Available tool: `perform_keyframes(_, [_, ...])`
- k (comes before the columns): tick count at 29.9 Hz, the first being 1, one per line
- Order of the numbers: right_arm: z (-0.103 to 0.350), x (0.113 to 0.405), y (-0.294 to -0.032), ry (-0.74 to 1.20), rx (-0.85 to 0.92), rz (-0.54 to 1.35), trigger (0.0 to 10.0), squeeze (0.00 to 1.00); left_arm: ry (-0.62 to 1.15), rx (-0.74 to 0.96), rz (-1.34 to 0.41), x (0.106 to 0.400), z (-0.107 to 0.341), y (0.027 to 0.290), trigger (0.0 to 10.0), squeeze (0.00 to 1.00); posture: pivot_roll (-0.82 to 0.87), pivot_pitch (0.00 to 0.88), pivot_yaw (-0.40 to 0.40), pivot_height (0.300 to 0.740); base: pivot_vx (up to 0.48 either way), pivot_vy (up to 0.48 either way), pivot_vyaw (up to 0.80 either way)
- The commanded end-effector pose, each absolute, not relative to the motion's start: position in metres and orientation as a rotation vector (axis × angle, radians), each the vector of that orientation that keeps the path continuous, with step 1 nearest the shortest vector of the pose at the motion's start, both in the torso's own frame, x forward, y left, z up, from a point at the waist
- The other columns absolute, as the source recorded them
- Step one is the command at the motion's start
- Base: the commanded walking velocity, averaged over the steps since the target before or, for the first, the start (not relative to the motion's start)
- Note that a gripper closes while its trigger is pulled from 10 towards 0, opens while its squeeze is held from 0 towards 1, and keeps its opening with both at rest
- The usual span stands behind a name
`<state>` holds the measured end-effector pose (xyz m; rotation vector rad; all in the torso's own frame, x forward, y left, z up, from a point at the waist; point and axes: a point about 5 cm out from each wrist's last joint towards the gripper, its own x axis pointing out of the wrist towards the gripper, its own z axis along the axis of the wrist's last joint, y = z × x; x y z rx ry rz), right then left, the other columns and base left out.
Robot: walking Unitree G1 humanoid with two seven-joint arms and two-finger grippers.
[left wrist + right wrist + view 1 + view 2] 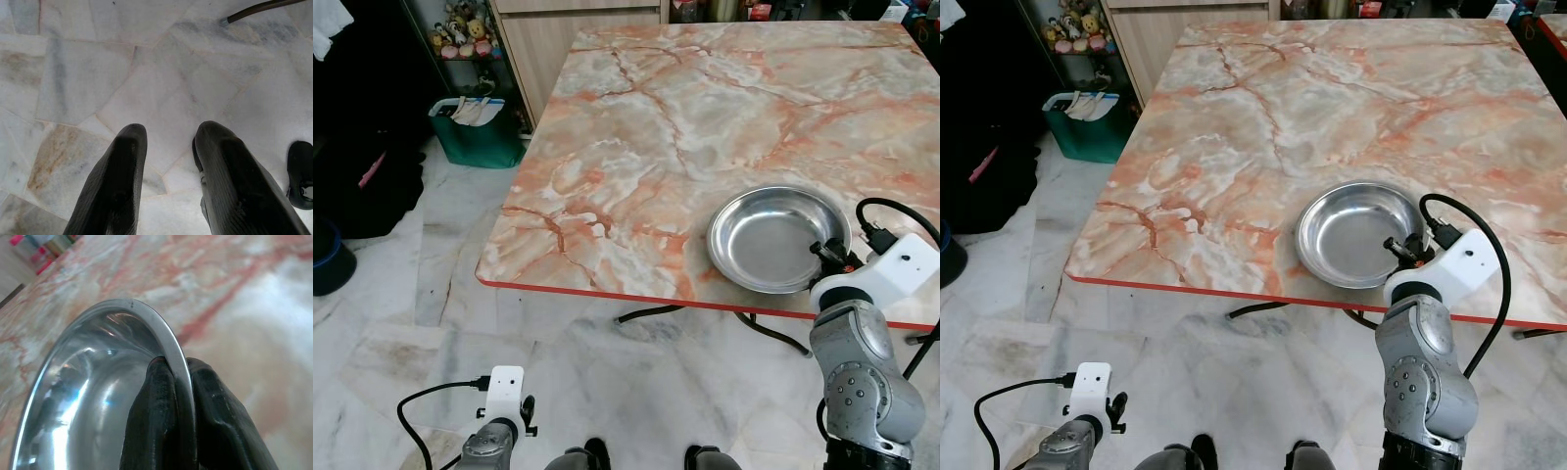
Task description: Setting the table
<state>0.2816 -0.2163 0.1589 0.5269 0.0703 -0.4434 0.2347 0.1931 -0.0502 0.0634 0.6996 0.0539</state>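
A shiny steel bowl (pixel 773 233) rests on the pink-veined marble table (pixel 705 117), near its front right edge. My right gripper (pixel 180 382) is shut on the steel bowl, one black finger inside the rim (pixel 155 382) and one outside. From the head, the right gripper (pixel 1408 250) sits at the bowl's near right side. My left gripper (pixel 166 147) hangs low over the floor, open, nothing between its fingers. The left wrist (pixel 504 392) shows at the bottom left.
The table has a red front edge (pixel 607 294) with dark metal legs (pixel 646 313) under it. A green bin (pixel 475 127) and a wooden cabinet (pixel 548 39) stand at the far left. A dark blue container (pixel 328 259) sits on the marble floor.
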Motion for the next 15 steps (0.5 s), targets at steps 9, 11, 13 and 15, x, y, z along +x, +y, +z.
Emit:
perform_keyframes(9, [0.1404, 0.2781, -0.2174, 0.148, 0.52, -0.49, 10.0, 0.0, 0.752, 0.058, 0.077, 0.2229, -0.0574, 0.2021, 10.0, 0.0, -0.1, 0.205, 0.083, 0.74, 0.0, 0.0, 0.0])
perform_keyframes(11, [0.1394, 0.2781, -0.2178, 0.151, 0.518, -0.494, 10.0, 0.0, 0.754, 0.059, 0.077, 0.2226, -0.0575, 0.2021, 10.0, 0.0, -0.1, 0.204, 0.083, 0.74, 0.0, 0.0, 0.0])
perform_keyframes(13, [0.1389, 0.2787, -0.2186, 0.15, 0.524, -0.496, 10.0, 0.23, 0.754, 0.059, 0.078, 0.2226, -0.0576, 0.2022, 10.0, 0.0, -0.1, 0.204, 0.083, 0.74, 0.0, 0.0, 0.0])
perform_keyframes(15, [0.1389, 0.2792, -0.219, 0.149, 0.527, -0.496, 10.0, 0.83, 0.754, 0.059, 0.078, 0.2226, -0.0576, 0.2022, 10.0, 0.0, -0.1, 0.204, 0.082, 0.74, 0.0, 0.0, 0.0])
